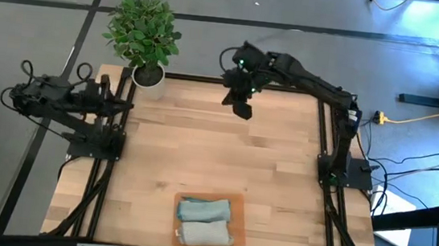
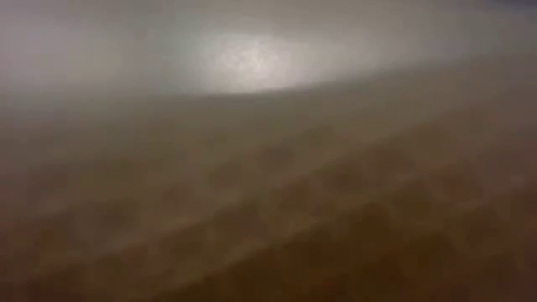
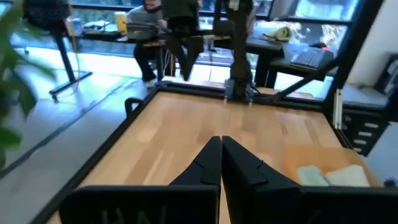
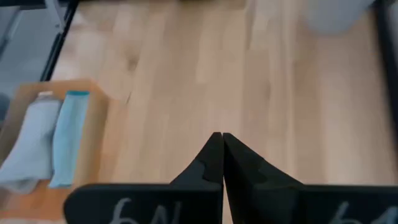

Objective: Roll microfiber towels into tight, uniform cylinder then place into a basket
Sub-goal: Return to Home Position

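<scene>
Basket (image 1: 240,207) of orange-tan colour sits in the lower middle of the high view, near the bottom edge of the desk (image 1: 200,153). In it two rolled cloths lie side by side. The blue towel (image 1: 204,210) is the upper one in the frame and the grey towel (image 1: 205,234) is just below it, and they touch along their length. Both are short, soft cylinders. In the right wrist view the grey one looks a little thicker and less even at one end.

The left tool (image 1: 121,104) hangs at the desk's left edge, in the middle left of the frame, with its two fingers pressed together and nothing between them. The right tool (image 1: 240,106) is over the top middle of the desk, well apart from the basket, also closed and empty. White marks show on the right tool's body, but I cannot read them.
</scene>
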You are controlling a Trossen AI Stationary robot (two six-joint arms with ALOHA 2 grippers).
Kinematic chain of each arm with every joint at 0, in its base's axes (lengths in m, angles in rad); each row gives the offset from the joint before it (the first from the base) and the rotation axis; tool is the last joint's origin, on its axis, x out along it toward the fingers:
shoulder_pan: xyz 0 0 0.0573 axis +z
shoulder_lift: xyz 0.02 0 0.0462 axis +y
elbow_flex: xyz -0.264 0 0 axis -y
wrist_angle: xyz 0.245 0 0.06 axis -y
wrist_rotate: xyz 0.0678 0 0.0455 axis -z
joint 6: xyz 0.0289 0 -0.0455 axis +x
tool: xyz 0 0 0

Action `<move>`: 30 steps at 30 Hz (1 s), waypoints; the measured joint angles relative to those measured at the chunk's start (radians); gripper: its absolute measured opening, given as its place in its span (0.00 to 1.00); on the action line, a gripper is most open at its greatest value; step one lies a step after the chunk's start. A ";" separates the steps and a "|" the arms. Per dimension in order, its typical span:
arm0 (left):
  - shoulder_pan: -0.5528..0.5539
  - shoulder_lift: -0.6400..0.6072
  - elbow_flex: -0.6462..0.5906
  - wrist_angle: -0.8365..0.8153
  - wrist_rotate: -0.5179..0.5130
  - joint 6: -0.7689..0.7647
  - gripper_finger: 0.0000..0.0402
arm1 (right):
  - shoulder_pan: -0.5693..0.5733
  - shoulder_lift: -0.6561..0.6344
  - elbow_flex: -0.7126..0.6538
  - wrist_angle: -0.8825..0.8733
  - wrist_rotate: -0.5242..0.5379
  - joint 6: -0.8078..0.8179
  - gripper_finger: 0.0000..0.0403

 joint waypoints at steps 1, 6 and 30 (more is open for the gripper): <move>0.000 -0.028 -0.030 0.004 -0.007 -0.015 0.00 | -0.009 0.000 -0.033 0.014 -0.029 -0.001 0.01; 0.000 -0.160 -0.201 0.108 -0.059 -0.069 0.00 | -0.026 -0.027 -0.194 0.117 -0.050 -0.022 0.01; 0.001 -0.286 -0.627 0.578 -0.161 0.139 0.00 | -0.152 -0.762 -1.184 0.977 -0.076 0.191 0.01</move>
